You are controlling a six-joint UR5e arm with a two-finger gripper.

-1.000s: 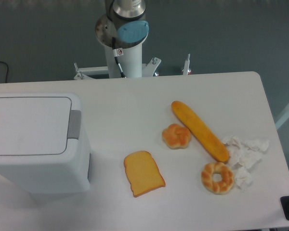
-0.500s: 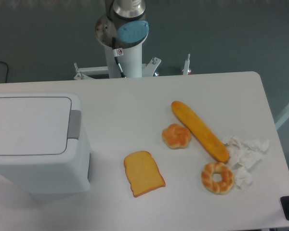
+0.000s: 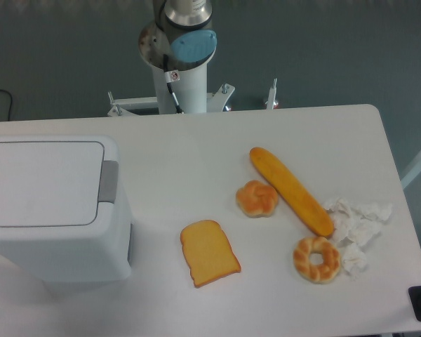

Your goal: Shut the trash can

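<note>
The large boxy white plastic trash can (image 3: 52,210) with rounded corners is seen at the left of the white tabletop (image 3: 196,168), towards the near edge. Its flat rectangular lid (image 3: 42,184) lies level within the rim, with the grey latch tab (image 3: 109,181) at its right edge, so the can is judged to be already shut. Only the base column of the arm (image 3: 182,53) is seen at the far side; the end effector is out of view, so its opening cannot be told. To the right, well apart from the can, lie a slice of toast (image 3: 209,253), a small round bun (image 3: 257,199), a long baguette (image 3: 290,189), a ring-shaped pastry (image 3: 316,259) and crumpled white paper (image 3: 358,225), none obstructing the lid.
</note>
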